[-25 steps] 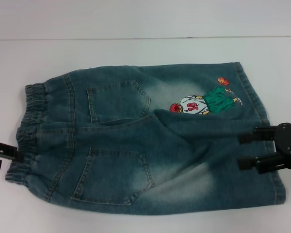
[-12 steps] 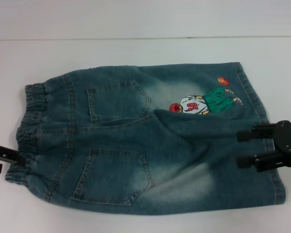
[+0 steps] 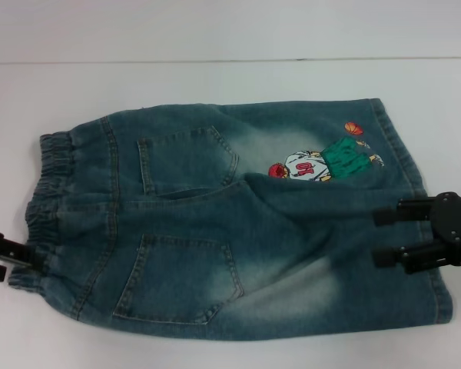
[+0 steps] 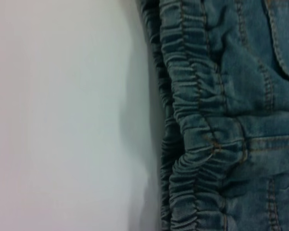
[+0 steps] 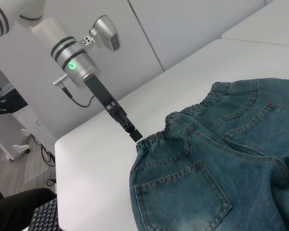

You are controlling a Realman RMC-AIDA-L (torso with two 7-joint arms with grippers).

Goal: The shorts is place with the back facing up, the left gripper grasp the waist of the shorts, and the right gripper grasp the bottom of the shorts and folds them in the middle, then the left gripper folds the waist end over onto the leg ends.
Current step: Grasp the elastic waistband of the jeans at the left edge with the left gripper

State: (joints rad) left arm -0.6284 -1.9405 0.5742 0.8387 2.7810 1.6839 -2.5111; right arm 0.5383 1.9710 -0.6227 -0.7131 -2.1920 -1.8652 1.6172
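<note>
Two back pockets face up on the shorts (image 3: 230,223), spread flat on the white table (image 3: 215,84). In the head view the left gripper (image 3: 15,257) touches the waist of the shorts (image 3: 42,207), spread unclear; the right gripper (image 3: 386,236) hovers fingers apart over the bottom of the shorts (image 3: 426,231). The left wrist view shows the ruffled waistband (image 4: 192,120). The right wrist view shows the left gripper's (image 5: 134,134) tip at the waistband (image 5: 156,139).

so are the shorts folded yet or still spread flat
Spread flat: the shorts show both back pockets, the waist and the leg ends at opposite sides.

Head view overhead; left wrist close on waistband (image 4: 197,144); right wrist low, oblique; all share shorts (image 3: 238,223).
</note>
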